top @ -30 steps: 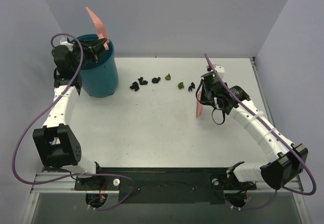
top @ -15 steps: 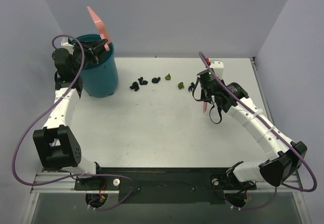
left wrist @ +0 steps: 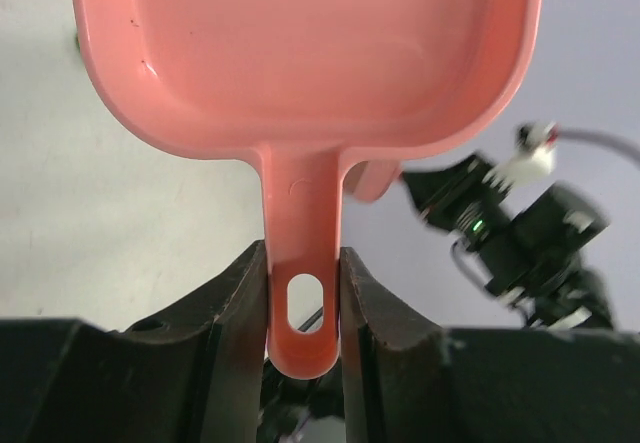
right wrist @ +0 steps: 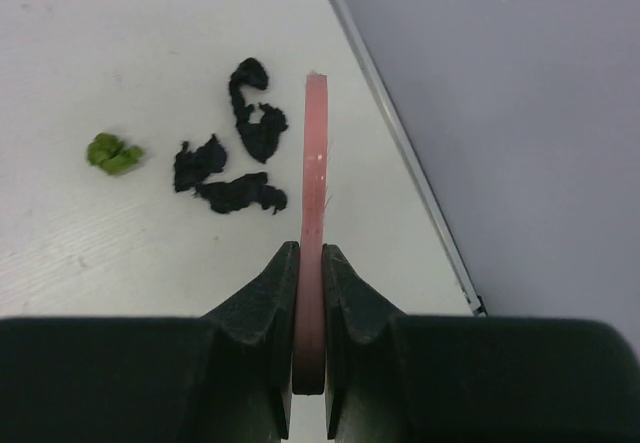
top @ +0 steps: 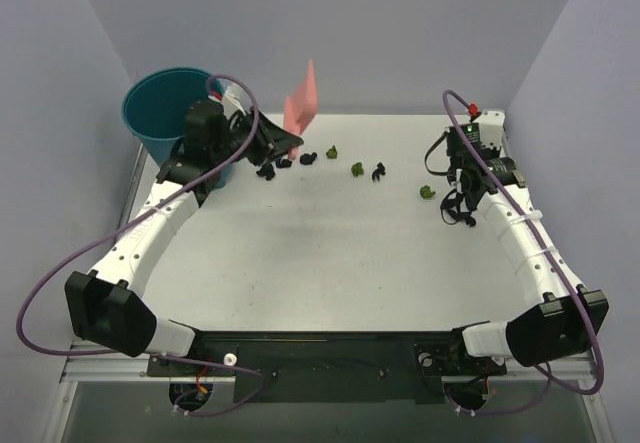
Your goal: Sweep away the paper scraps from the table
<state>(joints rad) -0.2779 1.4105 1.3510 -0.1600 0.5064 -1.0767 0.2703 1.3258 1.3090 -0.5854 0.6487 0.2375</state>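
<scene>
Clamping the handle of the pink plastic dustpan (left wrist: pixel 300 53), the left gripper (left wrist: pixel 303 293) holds it raised near the teal round bucket (top: pixel 160 113). The right gripper (right wrist: pixel 310 273) is closed on the thin pink brush (right wrist: pixel 314 153). The small crumpled black and green paper scraps (top: pixel 355 169) lie along the far side of the flat white table (top: pixel 330 263).

White segmented arms (top: pixel 150 233), black joints, purple cables (top: pixel 35 293) looping behind the jaws, left gripper (left wrist: pixel 303 263) and right gripper (right wrist: pixel 310 263) matte black with wedge fingers (left wrist: pixel 225 308), green wrist light (left wrist: pixel 474 225).
</scene>
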